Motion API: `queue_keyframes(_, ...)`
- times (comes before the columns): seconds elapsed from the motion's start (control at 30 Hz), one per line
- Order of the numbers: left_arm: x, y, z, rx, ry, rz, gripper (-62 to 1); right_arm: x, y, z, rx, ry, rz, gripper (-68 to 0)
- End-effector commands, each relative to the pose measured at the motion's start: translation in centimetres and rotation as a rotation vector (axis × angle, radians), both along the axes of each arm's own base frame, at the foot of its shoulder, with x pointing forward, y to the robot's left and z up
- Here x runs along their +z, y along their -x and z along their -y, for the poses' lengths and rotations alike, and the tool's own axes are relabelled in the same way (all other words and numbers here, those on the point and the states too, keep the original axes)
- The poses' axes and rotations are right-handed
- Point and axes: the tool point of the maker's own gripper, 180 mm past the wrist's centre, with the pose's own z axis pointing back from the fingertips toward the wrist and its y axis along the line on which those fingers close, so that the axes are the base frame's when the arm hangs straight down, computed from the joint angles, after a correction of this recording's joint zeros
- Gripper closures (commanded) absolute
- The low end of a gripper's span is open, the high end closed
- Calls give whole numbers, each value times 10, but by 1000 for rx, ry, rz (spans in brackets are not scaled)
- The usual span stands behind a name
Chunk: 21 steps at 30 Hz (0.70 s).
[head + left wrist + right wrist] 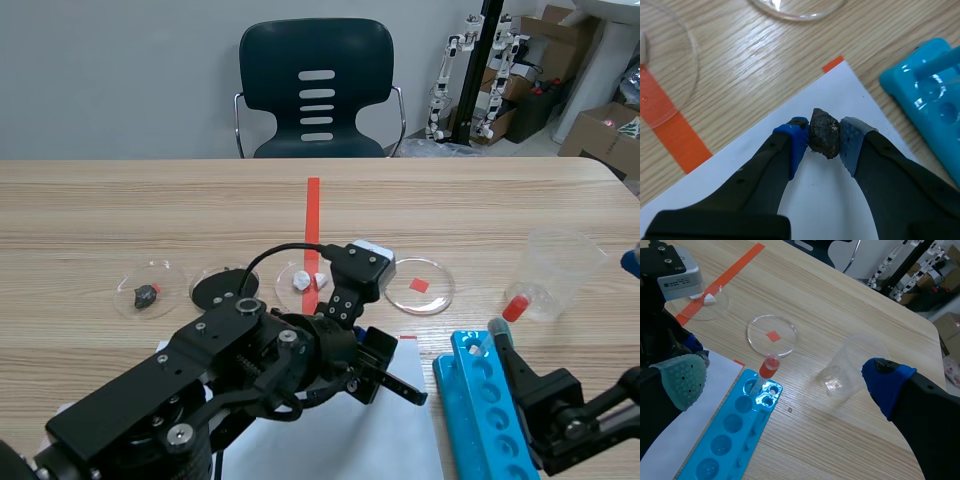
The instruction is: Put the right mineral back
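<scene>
**A:** Where is the mineral?

**B:** The mineral (823, 132), a dark, rough lump, sits between the fingertips of the left gripper (823, 141). It is over a white sheet of paper (840, 95), near the sheet's corner by an orange tape mark. I cannot tell whether it touches the sheet.

**A:** So the jaws are clenched on it?

**B:** Yes. The blue pad (799, 139) presses one flank and the grey pad (850, 140) the other, with the lump wedged between them.

**A:** Which way does it lie?

**B:** Its long axis runs crossways to the squeeze, roughly in line with the fingers. The broader end points ahead, away from the wrist. The narrower end points back toward the wrist and leans slightly to the grey pad's side.

**A:** And the other arm?

**B:** The right gripper (782, 375) is released, fingers wide apart, above a blue rack (730, 425) that lies just beside the paper. A red-capped tube (769, 369) stands at the rack's far end, and a clear cup (847, 365) is near it.

**A:** Any dishes?

**B:** There is a row beyond the paper on the table (100, 210). It starts with a dish (170, 270) holding a dark piece with a red spot, then a black disc (222, 287). Next is a dish (285, 268) with two white chunks, and last a clear dish (442, 275) over a red square.
</scene>
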Motion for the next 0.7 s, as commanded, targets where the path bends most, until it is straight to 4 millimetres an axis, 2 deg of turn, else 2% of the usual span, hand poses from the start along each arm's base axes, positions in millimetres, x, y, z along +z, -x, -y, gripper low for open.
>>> queue_keyframes(0.0,12,-8,6,0,27,31,-111,11,-5,-1,0,-8,42,-679)
queue_keyframes(0.17,4,-9,-1,23,0,16,-111,11,-5,-1,-1,-9,42,-679)
queue_keyframes(0.33,5,-9,0,23,2,18,-112,11,-5,-1,-1,-9,42,-679)
queue_keyframes(0.67,1,-6,-1,19,-12,-3,-244,11,-5,-1,-1,-9,42,-679)
